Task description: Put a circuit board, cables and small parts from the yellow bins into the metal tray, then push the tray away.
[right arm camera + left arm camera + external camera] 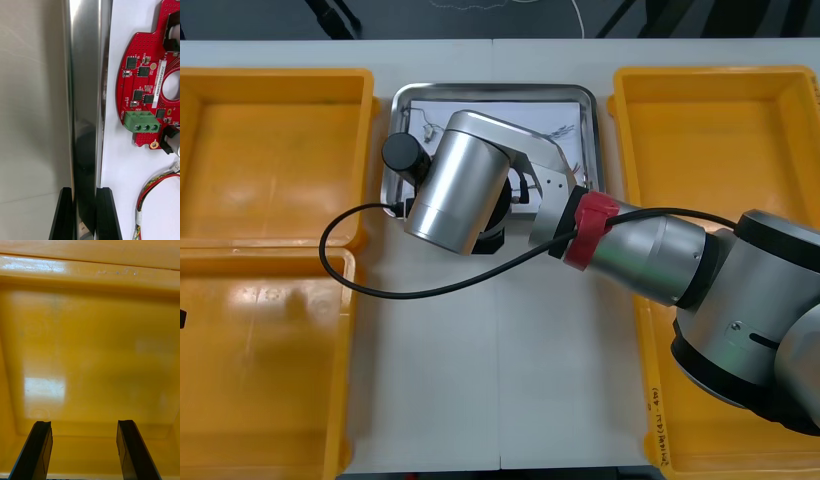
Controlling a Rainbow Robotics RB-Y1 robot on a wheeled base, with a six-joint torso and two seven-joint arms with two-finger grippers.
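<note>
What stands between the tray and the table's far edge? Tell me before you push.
Nothing visible does. The right gripper is shut on the metal tray at its rim, and the table beyond the tray's far edge is bare. The yellow bins flank it without crossing that path. The left gripper hangs open over one of them.

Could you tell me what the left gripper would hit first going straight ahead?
Probably the floor of the yellow bin, beyond the open left gripper; depth unclear. The right gripper clamps the metal tray rim.
</note>
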